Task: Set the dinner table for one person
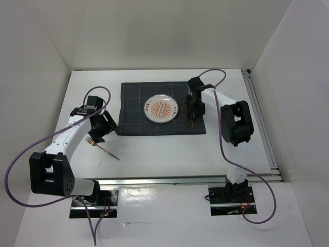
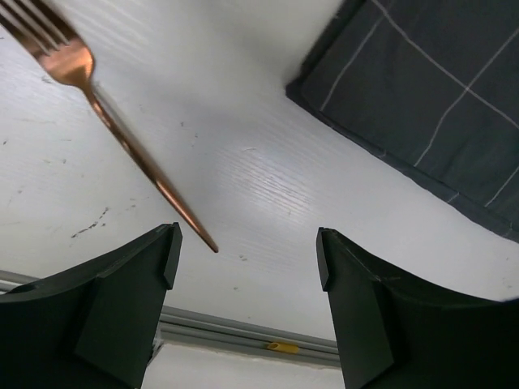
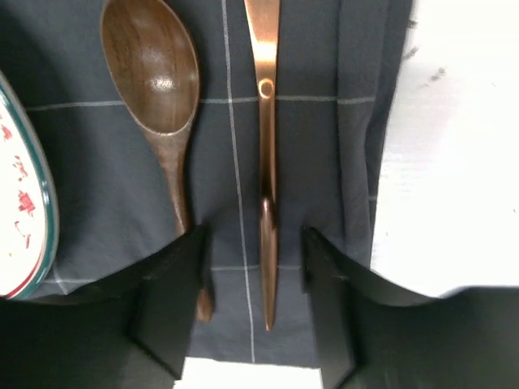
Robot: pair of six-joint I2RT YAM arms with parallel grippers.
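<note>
On the white dinner table (image 1: 164,149) lies a dark grey grid cloth (image 1: 133,110) with a patterned plate (image 1: 161,109) at its middle. A copper fork (image 1: 105,149) lies on the bare table left of the cloth, also in the left wrist view (image 2: 122,138). My left gripper (image 1: 99,133) is open and empty (image 2: 247,259), above the table between the fork and the cloth. My right gripper (image 1: 193,117) is open (image 3: 253,275) low over the cloth's right part. A copper knife (image 3: 266,162) lies between its jaws, untouched. A wooden spoon (image 3: 154,73) lies between knife and plate (image 3: 20,211).
An aluminium rail (image 1: 169,180) runs along the table's near edge, also in the left wrist view (image 2: 243,336). Another rail (image 1: 259,123) runs along the right edge. White walls enclose the table on the left, back and right. The cloth's corner (image 2: 422,97) is close to my left gripper.
</note>
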